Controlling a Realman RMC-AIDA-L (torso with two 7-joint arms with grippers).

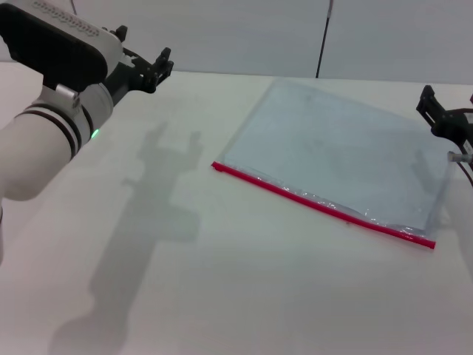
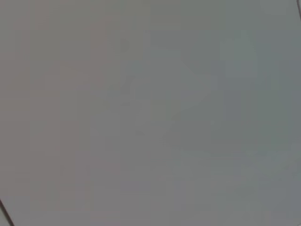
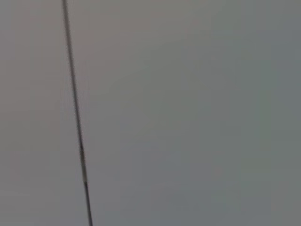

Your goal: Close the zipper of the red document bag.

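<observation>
Nearest on the white surface [image 1: 222, 296] runs the zipper [image 1: 321, 204], a red strip along the near long edge of the red document bag [image 1: 340, 148], which lies flat, right of centre. Its slider is too small to find. At far left the left hand [image 1: 151, 68] hovers with fingers spread, well apart from the bag. At the far right edge the right hand [image 1: 442, 118] shows partly; its fingers are spread. With nothing pinning it, the thin pouch would likely slide or bunch when the slider is pulled.
</observation>
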